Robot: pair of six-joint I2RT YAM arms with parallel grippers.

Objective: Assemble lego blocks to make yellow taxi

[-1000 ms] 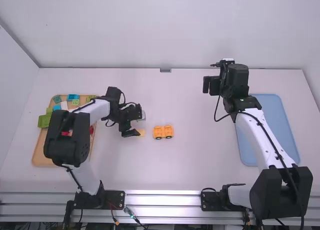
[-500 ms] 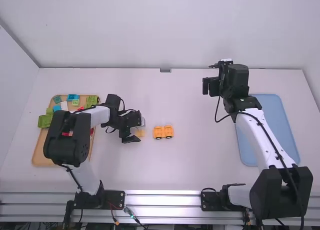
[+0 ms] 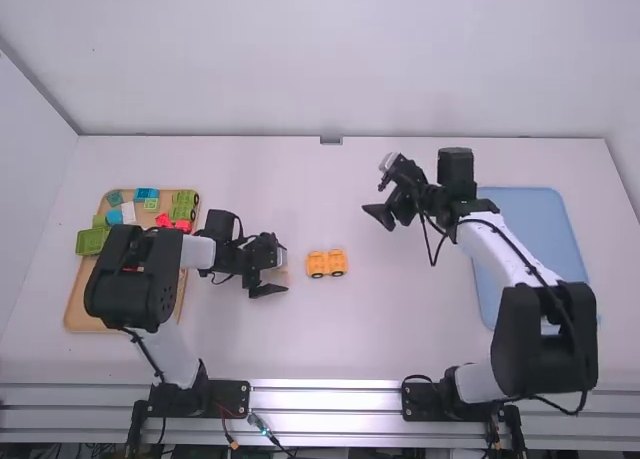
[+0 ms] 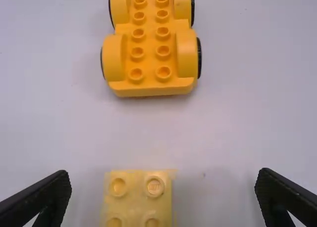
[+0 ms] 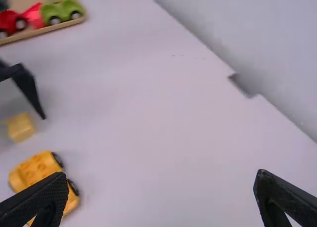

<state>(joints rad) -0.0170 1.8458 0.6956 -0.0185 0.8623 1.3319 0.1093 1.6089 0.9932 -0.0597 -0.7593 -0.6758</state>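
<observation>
My left gripper is low over the table, left of the orange-yellow wheeled base. In the left wrist view that gripper is open around a pale yellow studded block, with gaps on both sides; the wheeled base stands apart from it, studs up. My right gripper is raised at the upper right of the base. In the right wrist view the right gripper is open and holds nothing; the block and base lie at that view's left.
A wooden tray with green, blue, red and white pieces stands at the left, partly under the left arm. The blue tray lies at the right beneath the right arm. Behind the table runs a wall.
My right gripper has swung left and tilted down toward the table's middle. The left gripper has shifted slightly toward the camera. The wheeled base has stayed in place.
</observation>
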